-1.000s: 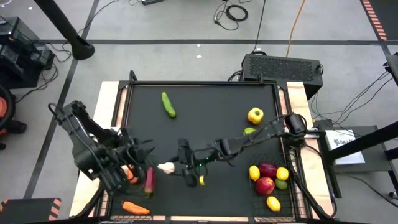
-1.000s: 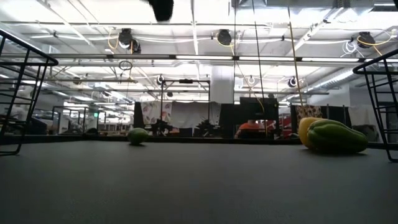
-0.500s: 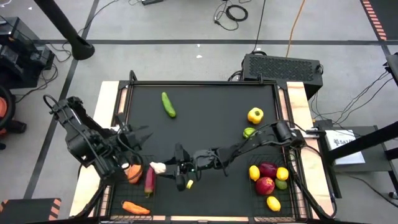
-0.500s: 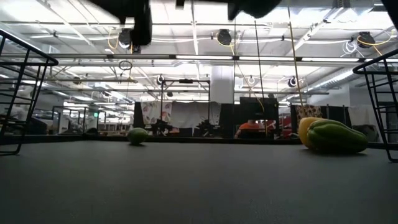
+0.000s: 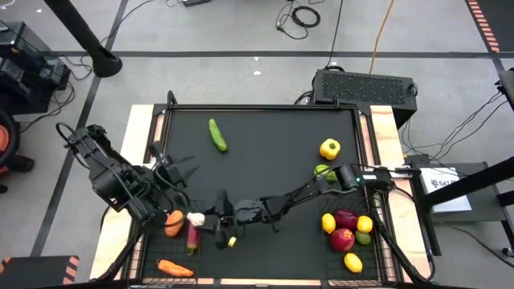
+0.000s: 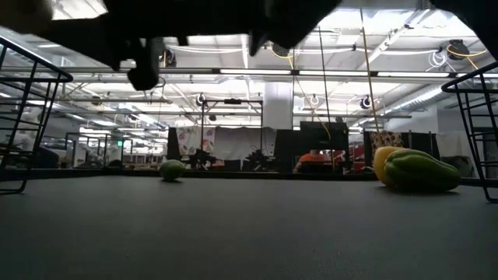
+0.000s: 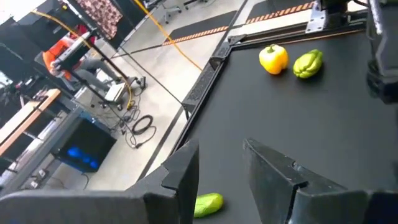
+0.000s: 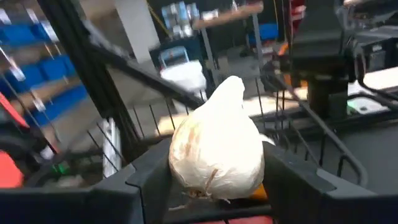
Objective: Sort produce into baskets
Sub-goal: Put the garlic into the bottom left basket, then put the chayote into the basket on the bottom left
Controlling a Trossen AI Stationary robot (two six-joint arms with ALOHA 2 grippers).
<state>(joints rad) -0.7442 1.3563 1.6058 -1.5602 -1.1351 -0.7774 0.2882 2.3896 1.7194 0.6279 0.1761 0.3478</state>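
My right gripper reaches across from the table's right and is shut on a white garlic, held over the near left of the table by the left basket. That basket holds an orange piece, a dark red piece and a carrot. My left gripper is open and empty, just beyond them. A cucumber, a yellow pepper and a green pepper lie on the black tabletop. My right gripper pinches the garlic's two bulging sides between its two fingers. It comes at the garlic roughly level from the table's right. The garlic is lifted clear, with its pointed tip standing up between the fingers in the wrist view.
The right basket at the near right holds lemons, red apples and a green piece. The middle of the black tabletop lies bare between the cucumber and the peppers. Basket wires show just beyond the garlic.
My right gripper has carried the garlic toward the table's left edge, staying shut on it and clear of the table. My left gripper has drawn back toward the table's far edge, away from the pieces in the left basket.
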